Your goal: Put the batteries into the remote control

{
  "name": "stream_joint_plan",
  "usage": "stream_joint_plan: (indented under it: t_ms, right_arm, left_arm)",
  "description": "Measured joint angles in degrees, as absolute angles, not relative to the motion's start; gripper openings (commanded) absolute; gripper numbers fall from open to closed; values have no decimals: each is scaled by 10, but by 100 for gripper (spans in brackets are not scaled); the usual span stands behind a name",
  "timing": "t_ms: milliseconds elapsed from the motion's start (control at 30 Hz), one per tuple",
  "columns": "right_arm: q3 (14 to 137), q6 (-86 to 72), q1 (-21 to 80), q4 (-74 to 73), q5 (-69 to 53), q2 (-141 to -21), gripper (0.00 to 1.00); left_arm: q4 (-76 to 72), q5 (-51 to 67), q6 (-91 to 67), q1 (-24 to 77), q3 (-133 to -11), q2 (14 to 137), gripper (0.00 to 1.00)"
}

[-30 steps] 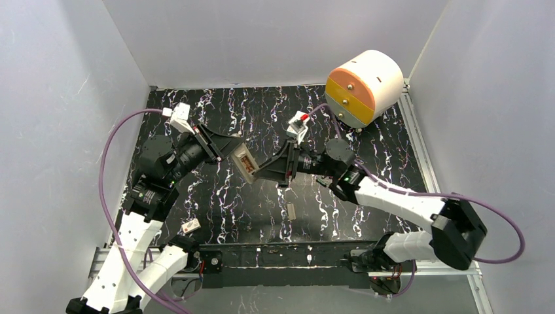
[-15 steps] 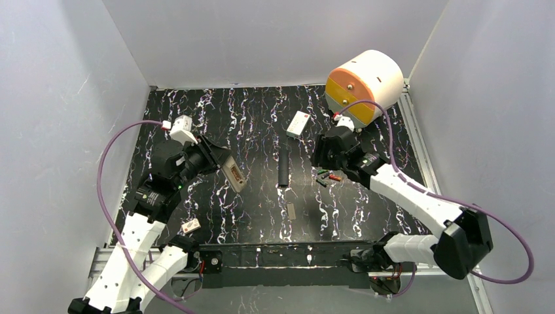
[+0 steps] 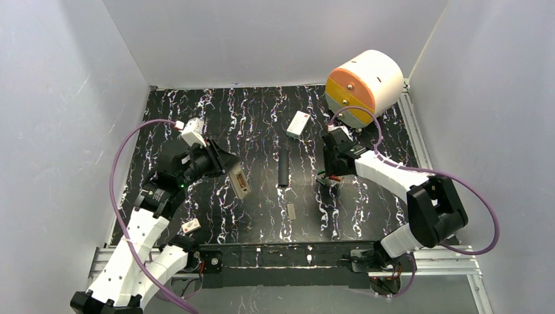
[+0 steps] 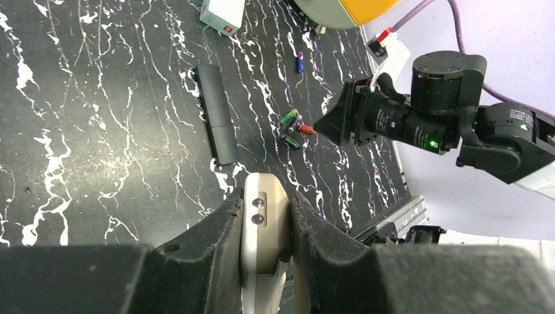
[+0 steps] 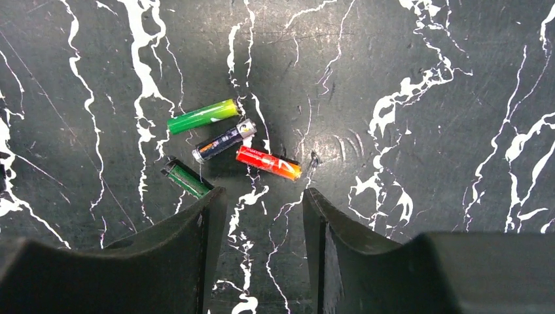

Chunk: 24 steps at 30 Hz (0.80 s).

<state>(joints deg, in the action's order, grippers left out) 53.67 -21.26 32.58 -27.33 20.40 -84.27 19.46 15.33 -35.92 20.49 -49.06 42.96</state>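
The left gripper is clenched on the remote control, left of the table's centre. In the top view the remote's long axis slants from far-left to near-right, with its free end toward the near edge. The batteries lie in a loose cluster on the black marbled table, right of centre: the light green and the dark one slant roughly parallel, while the red and a darker green one angle across them. The right gripper hangs at the cluster, jaws parted and empty.
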Motion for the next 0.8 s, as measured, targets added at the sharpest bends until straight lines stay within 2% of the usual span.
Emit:
stream_joint_plan:
  t_ms: [400,567,800]
  right_arm:
    - [524,-168,323,-187,118,-869,57]
    - [527,-219,323,-182,112,-908,49]
    - [534,-249,343,-175,128,-917,49]
  left_arm:
    - [189,185,-349,205,-489,443,0]
    - [189,189,-349,205,-489,445,0]
    - [188,198,-348,205,-489,453,0]
